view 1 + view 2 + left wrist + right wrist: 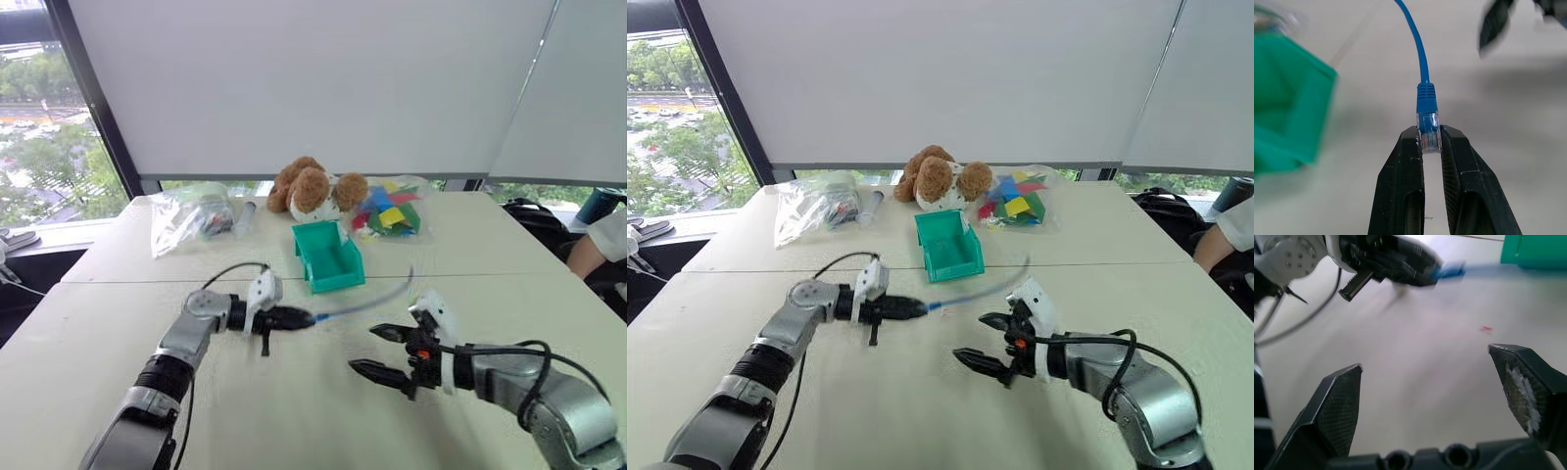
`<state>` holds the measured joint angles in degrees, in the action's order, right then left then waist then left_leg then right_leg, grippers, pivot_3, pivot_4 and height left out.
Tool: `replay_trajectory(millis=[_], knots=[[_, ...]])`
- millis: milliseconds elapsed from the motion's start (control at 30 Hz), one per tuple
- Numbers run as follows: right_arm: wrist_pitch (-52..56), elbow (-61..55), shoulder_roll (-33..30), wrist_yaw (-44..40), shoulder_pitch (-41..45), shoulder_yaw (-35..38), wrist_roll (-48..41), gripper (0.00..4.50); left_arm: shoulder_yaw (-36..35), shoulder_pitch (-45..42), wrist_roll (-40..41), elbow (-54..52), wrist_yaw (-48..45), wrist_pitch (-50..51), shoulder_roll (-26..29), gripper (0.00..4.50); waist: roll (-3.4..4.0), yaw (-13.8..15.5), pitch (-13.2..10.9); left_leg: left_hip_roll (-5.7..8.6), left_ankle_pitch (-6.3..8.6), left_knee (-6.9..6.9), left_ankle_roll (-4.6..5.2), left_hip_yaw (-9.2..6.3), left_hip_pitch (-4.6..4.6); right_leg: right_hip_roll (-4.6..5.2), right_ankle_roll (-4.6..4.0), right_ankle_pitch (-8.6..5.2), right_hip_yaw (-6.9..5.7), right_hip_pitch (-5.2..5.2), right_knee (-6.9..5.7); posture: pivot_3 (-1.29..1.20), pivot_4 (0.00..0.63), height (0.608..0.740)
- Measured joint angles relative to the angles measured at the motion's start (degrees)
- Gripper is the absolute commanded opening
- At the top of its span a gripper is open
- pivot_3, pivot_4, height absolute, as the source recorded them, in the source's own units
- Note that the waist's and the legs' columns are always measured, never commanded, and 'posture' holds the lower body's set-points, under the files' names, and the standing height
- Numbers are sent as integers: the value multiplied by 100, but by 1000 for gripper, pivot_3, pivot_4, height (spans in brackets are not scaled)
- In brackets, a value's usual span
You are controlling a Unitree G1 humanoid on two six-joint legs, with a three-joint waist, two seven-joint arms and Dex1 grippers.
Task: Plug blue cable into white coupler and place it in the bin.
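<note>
My left gripper is shut on the clear plug end of the blue cable and holds it a little above the table. The cord arcs away toward the right, past the teal bin. In the left wrist view the plug sits clamped between the black fingertips, with the cable rising from it and the bin beside it. My right gripper hovers open and empty just right of the plug, its fingers spread wide toward the left gripper. The white coupler is out of view.
A brown plush dog and a clear bag of coloured blocks lie behind the bin. Another clear bag and a grey tube lie at the back left. A person's arm shows at the right edge.
</note>
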<state>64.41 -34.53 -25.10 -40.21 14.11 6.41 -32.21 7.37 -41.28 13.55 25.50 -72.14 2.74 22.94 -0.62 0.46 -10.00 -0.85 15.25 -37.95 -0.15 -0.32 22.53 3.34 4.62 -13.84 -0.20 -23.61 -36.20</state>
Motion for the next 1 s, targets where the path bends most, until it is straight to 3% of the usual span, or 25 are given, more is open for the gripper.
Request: replay_trajectory(millis=[267, 600, 700, 900, 933, 1000], knots=[[911, 1148, 1751, 1533, 1197, 843, -623, 4500, -29, 77, 142, -664, 307, 396, 22, 51, 8, -18, 0, 1, 0, 4, 0, 1, 0, -4, 1, 1, 1, -3, -3, 0, 150, 740], [1004, 2028, 2463, 2351, 1770, 1210, -990, 4500, -12, 270, 145, -798, 408, 427, 68, 51, 11, -30, -2, 2, 0, 10, 0, 3, 2, -3, 2, 1, 1, -9, -3, 0, 150, 740], [975, 2098, 2473, 2418, 1790, 1193, -1069, 3626, -12, 270, 145, -798, 420, 427, 69, 0, 11, -42, -2, 3, 0, 11, 0, 3, 2, -3, 2, 1, 0, -9, -3, 0, 150, 740], [879, 2137, 2440, 2486, 1791, 1167, -1170, 409, -12, 274, 147, -805, 421, 399, 72, 0, 11, -123, -2, 3, 0, 21, 0, 3, 2, -3, 3, 2, 1, -13, -3, 0, 150, 740], [876, 2142, 2432, 2494, 1792, 1168, -1202, 38, -5, 283, 138, -818, 424, 395, 75, 0, 11, -126, -2, 2, 0, 24, 0, 3, 2, -3, 3, 2, 1, -16, -3, 0, 150, 740], [871, 2143, 2428, 2516, 1793, 1165, -1208, 38, -6, 294, 135, -817, 435, 390, 76, 0, 11, -131, -2, 3, 0, 30, 0, 4, 2, -7, 3, 2, 1, -20, -3, 0, 150, 740]])
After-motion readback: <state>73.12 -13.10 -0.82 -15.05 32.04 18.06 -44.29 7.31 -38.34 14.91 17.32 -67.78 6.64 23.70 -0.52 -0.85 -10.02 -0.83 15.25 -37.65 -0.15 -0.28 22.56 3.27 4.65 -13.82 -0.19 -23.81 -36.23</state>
